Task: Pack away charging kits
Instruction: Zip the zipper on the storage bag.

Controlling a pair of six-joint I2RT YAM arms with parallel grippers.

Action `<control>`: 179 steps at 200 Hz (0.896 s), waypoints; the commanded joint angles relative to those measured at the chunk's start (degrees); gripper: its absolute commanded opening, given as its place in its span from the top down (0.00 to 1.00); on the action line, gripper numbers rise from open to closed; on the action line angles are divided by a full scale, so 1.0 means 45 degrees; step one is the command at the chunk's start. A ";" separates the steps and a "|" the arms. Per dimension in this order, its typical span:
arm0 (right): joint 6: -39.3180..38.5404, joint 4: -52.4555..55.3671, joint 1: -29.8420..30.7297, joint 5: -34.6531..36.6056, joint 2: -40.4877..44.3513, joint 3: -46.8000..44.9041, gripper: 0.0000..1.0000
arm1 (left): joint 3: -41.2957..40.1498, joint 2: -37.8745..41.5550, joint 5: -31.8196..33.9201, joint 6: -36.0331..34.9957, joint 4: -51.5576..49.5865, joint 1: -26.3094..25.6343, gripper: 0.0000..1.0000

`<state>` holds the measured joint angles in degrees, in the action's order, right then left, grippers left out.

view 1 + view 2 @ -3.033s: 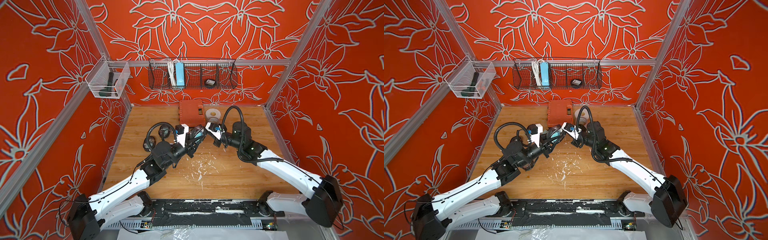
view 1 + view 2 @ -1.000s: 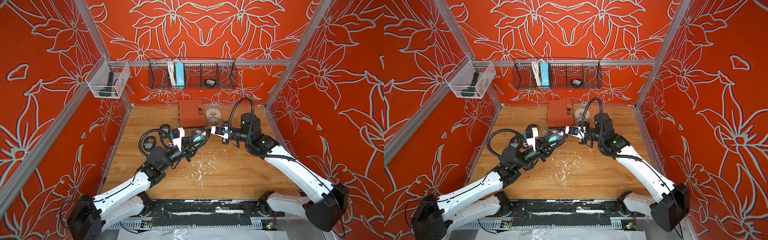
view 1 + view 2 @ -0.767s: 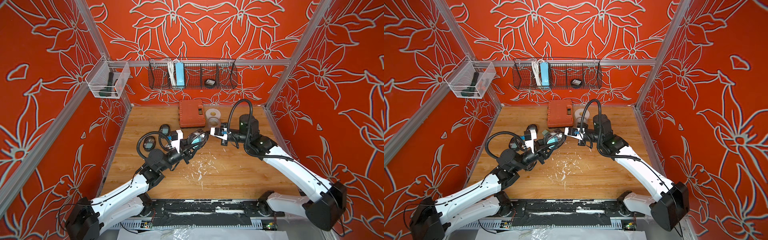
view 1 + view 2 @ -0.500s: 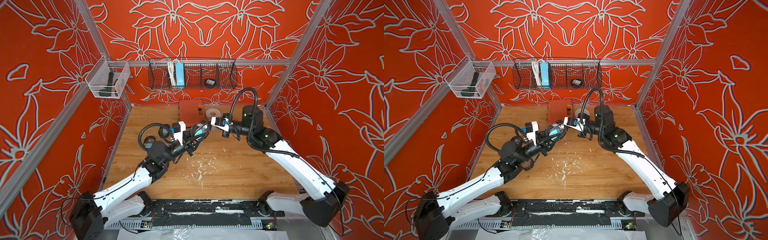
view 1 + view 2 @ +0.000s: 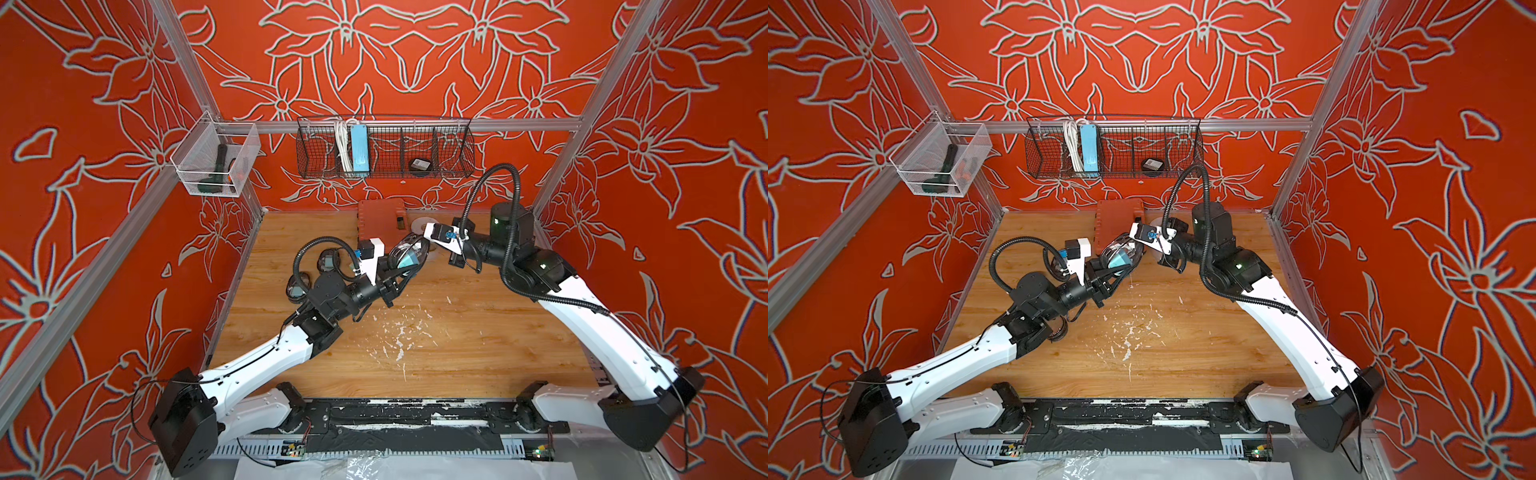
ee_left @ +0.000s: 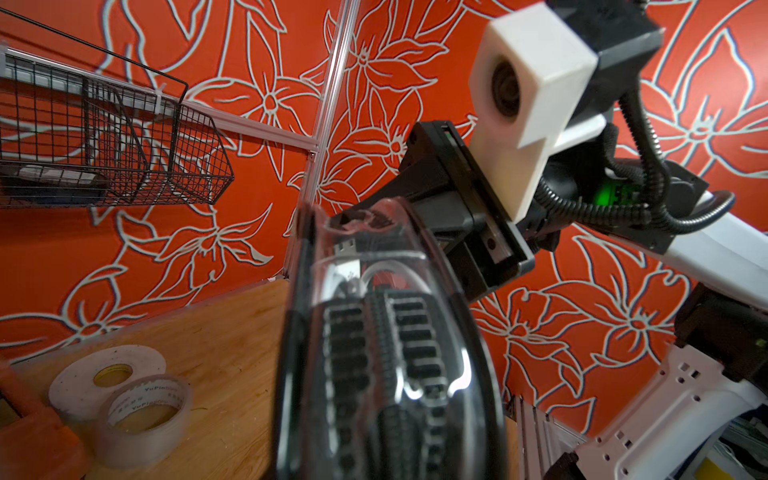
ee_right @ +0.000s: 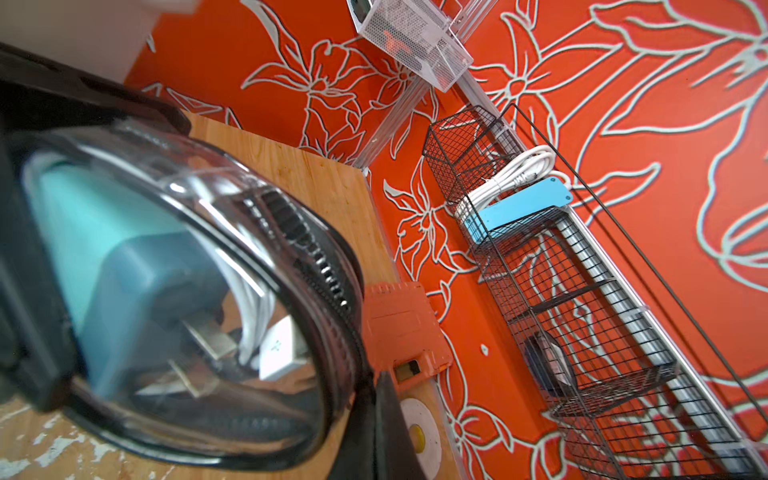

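Since pouch (image 5: 409,255) hangs clear of table, just in front of orange case (image 5: 380,216), both arms meet on it. Left gripper (image 5: 397,275) clamped on near end. Right gripper (image 5: 428,248) at far tip, jaws together; whether pinching zip tab, cannot tell. Long axis runs gripper to gripper, far tip toward case. Clear face turned to right arm, teal plug (image 7: 137,257) and white cable (image 7: 247,291) inside. Zip pull likely follows that axis; right arm nearer.

You had an oval black-rimmed clear pouch (image 6: 386,353) filling the middle, with its zip teeth and a white cable (image 6: 392,269) showing through. Close behind it stood the right arm's white camera block (image 6: 532,83). A white tape roll (image 6: 75,386) and a clear tape roll (image 6: 124,405) sat side by side on the wooden tabletop (image 6: 232,332). A black wire basket (image 6: 195,166) hung on the wall.
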<state>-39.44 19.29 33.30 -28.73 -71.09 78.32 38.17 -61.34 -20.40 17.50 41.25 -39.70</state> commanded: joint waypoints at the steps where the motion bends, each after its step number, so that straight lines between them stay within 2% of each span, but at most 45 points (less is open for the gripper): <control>1: 0.1922 -0.2475 -0.0078 -0.0767 0.0980 -0.0590 1.00 | -0.1164 0.0921 -0.1082 0.0458 -0.0320 -0.0188 1.00; 15: 0.3060 -0.3272 -0.0076 -0.0730 0.1184 -0.1609 1.00 | -0.1491 0.1940 -0.0770 0.0559 -0.0123 -0.0181 1.00; 33: 0.4117 -0.3908 -0.0066 -0.0392 0.1179 -0.2514 1.00 | -0.1580 0.2394 -0.0906 0.0754 0.0012 -0.0181 1.00; 87: 0.6764 -0.4382 -0.0098 -0.1704 0.1321 -0.3582 1.00 | -0.0558 0.1422 -0.1322 0.1031 -0.1064 -0.0181 1.00; 129: 0.7501 -0.4257 -0.0105 -0.3885 0.1205 -0.4164 1.00 | -0.0064 0.1151 -0.1484 0.1251 -0.1733 -0.0181 1.00; 145: 0.8046 -0.4629 -0.0081 -0.3699 0.1262 -0.4466 1.00 | 0.0085 0.1141 -0.1520 0.1241 -0.1985 -0.0181 1.00; 179: 0.7949 -0.3921 -0.0085 -0.2816 0.1396 -0.4290 1.00 | 0.0412 0.1151 -0.1522 0.1157 -0.2516 -0.0181 1.00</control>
<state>-6.00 1.06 32.40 -41.43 -66.19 59.05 37.76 -56.14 -23.94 23.03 29.87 -40.16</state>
